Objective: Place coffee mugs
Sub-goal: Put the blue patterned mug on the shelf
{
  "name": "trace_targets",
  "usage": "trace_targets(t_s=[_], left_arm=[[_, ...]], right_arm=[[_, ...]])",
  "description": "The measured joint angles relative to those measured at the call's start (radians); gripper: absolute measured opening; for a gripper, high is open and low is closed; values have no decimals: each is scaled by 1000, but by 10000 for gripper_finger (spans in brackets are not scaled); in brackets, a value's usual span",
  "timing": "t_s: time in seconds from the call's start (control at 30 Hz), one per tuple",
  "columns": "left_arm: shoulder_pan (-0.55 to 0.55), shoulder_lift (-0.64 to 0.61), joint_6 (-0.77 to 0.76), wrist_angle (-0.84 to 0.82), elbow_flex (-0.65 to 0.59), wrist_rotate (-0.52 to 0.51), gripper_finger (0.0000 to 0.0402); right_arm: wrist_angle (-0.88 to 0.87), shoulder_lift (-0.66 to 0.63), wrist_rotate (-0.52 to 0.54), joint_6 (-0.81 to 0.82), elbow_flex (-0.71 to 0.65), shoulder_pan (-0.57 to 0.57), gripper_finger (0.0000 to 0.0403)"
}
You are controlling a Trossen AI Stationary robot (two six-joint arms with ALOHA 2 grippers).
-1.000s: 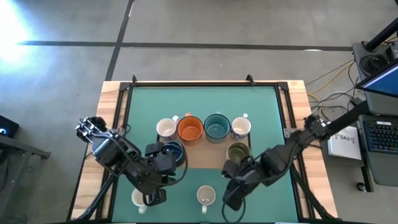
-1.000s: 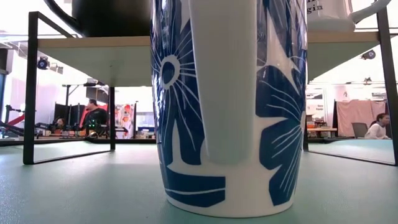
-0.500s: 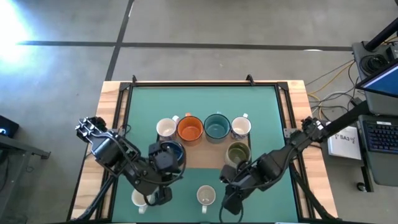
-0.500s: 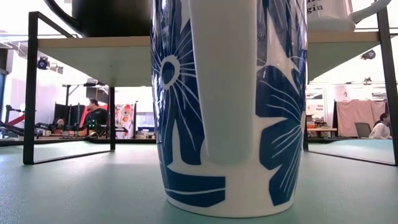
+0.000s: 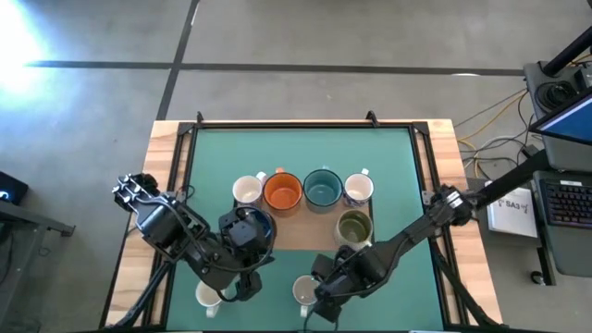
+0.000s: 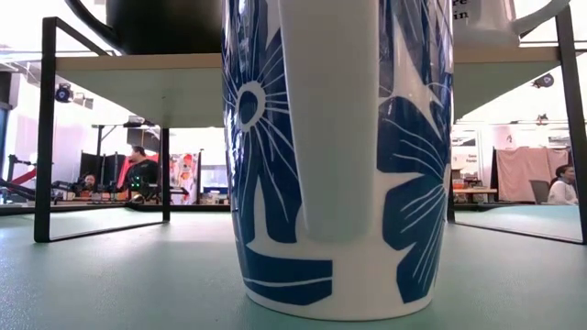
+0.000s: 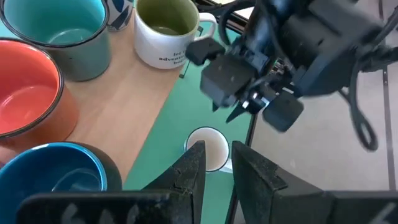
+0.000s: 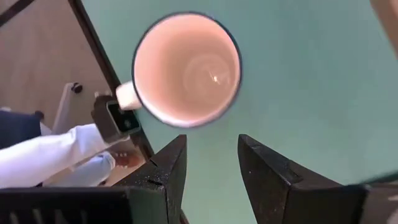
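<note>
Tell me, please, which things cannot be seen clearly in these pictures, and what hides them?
- Navy mug, high view: mostly covered by the left arm; whether the left tool grips it is unclear.
- White mug, high view: partly under the left arm.
- Table behind, low view: blocked by the blue-flowered mug.
- White mug under the right tool: partly hidden by it in the high view.

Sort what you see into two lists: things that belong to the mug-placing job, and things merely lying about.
Job: orange mug, teal mug, navy mug, olive-green mug, white mug, right gripper.

Lying about: keyboard, floor cables.
</note>
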Motion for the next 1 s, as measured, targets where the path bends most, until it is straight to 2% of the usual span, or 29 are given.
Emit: trace_targets(t_s=[0.17, 0.4, 0.63, 0.8, 1.0], left_arm=[[0, 0, 19, -7, 0, 1, 61], [-7, 0, 114, -44, 0, 5, 61], [-7, -23, 256, -99, 0, 71, 61], [-16, -46, 344, -106, -1, 141, 61], [-27, -93, 417, -111, -1, 162, 61]], right_arm=[[20, 54, 17, 22, 0, -3, 132], [18, 98, 62, 135, 0, -3, 132], [23, 112, 124, 285, 0, -15, 132], [27, 141, 107, 378, 0, -16, 132], [44, 162, 85, 448, 0, -18, 120]])
